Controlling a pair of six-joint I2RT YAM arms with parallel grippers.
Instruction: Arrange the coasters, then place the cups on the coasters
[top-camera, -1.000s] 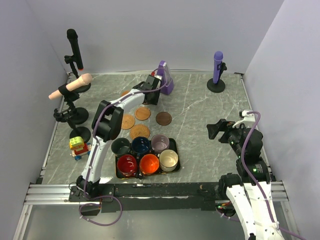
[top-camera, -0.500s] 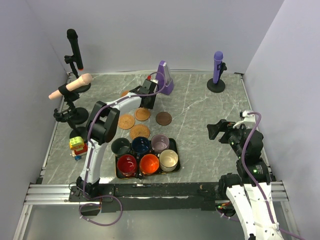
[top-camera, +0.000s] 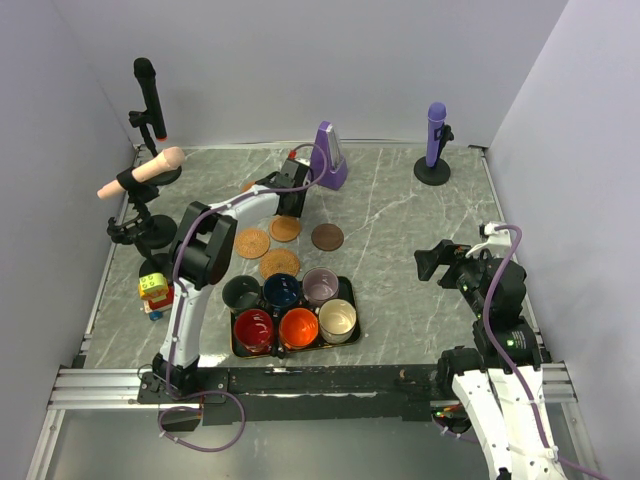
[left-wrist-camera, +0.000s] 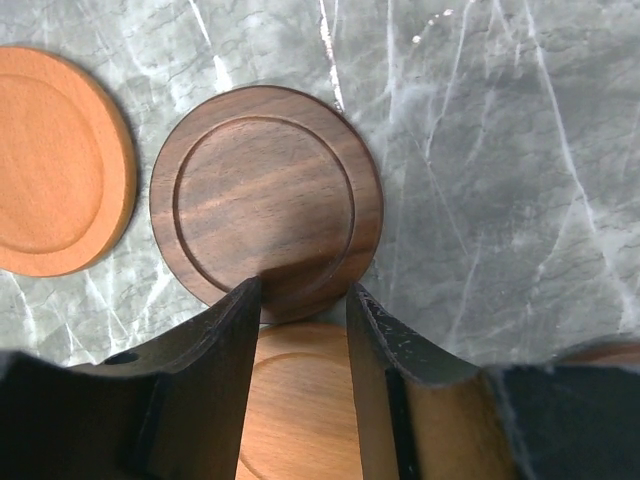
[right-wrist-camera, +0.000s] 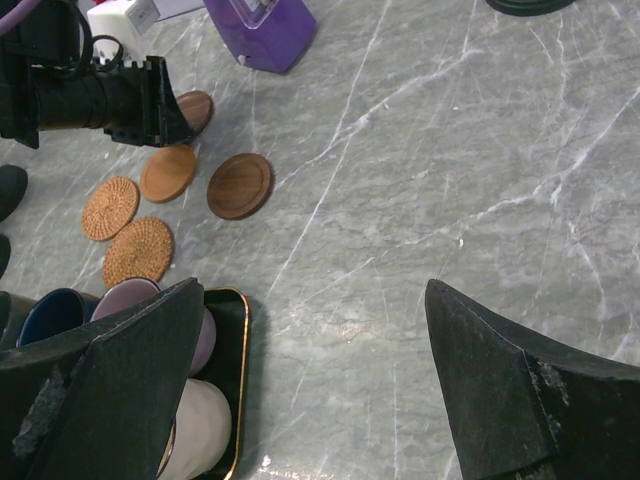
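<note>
Grey white-veined marble table (left-wrist-camera: 500, 150); dark brown grained coaster (left-wrist-camera: 265, 200); pale orange coaster (left-wrist-camera: 50, 160); woven tan coasters (right-wrist-camera: 110, 208).

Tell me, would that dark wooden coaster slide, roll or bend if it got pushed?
Probably stiff: the dark coaster looks like solid wood with a turned rim. Lying flat on the smooth marbled table, it would likely slide, not roll or tip. Thin and low, it may be hard to pinch from above.

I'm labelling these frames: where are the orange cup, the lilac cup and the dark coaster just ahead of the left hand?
orange cup (top-camera: 298, 327): top external view, inside of its bowl.
lilac cup (top-camera: 320, 286): top external view, inside of its bowl.
dark coaster (left-wrist-camera: 265, 195): left wrist view, its recessed centre.
</note>
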